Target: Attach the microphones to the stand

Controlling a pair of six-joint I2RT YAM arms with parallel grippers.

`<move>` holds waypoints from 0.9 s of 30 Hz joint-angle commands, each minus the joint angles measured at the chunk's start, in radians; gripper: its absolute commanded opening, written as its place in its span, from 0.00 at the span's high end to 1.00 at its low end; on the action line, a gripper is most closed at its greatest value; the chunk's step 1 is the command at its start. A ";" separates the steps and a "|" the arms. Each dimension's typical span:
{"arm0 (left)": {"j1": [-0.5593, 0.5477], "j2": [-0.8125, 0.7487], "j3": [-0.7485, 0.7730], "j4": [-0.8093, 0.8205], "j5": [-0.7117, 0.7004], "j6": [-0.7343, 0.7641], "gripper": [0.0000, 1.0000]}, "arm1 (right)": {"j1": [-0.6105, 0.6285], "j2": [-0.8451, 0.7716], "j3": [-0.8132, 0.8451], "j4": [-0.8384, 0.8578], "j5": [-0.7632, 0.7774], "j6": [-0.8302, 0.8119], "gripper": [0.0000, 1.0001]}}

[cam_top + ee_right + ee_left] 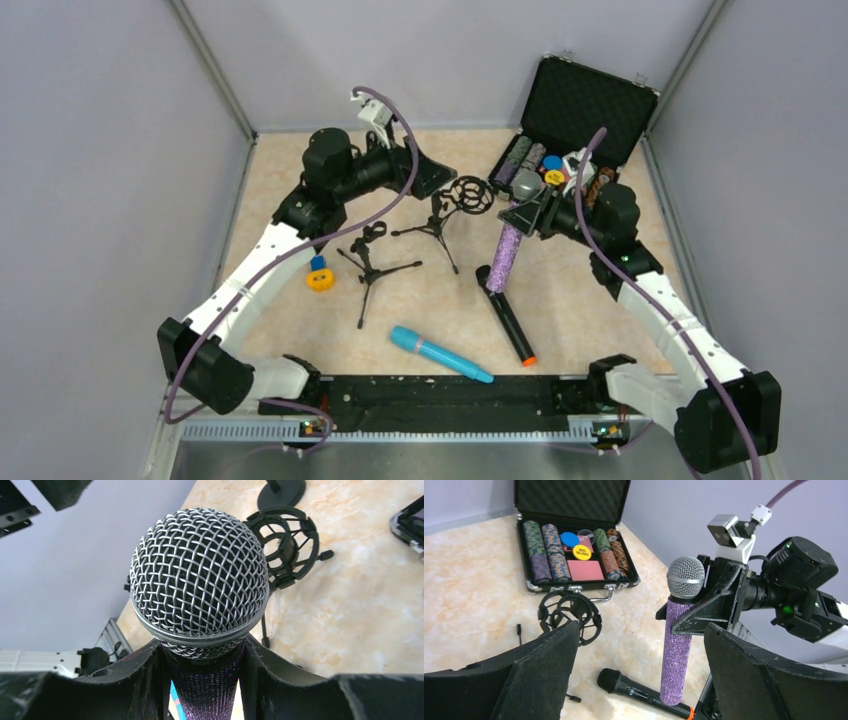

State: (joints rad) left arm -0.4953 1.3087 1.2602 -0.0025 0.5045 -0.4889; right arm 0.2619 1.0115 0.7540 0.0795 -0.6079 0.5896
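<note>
Black fingers of the left gripper (440, 178) stood spread and empty just left of the shock-mount stand (468, 196); right of it the purple microphone (506, 252) hung upright, pinched below its head by the right gripper (524, 212).

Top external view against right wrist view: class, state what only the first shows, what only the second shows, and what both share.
Only top external: the black microphone lying flat, and an orange object. Only right wrist: the fine mesh weave on the head of the purple microphone. Both: that microphone gripped in the right gripper, and the ring-mount stand beyond it.
</note>
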 commanded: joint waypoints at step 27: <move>0.006 0.025 -0.033 -0.069 -0.281 0.337 0.01 | 0.026 0.034 0.102 0.440 0.107 -0.237 1.00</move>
State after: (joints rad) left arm -0.4915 1.4002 1.2888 -0.1894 0.2626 -0.1799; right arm 0.2745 1.0100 0.7712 0.3210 -0.4343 0.3702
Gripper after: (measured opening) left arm 0.988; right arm 0.443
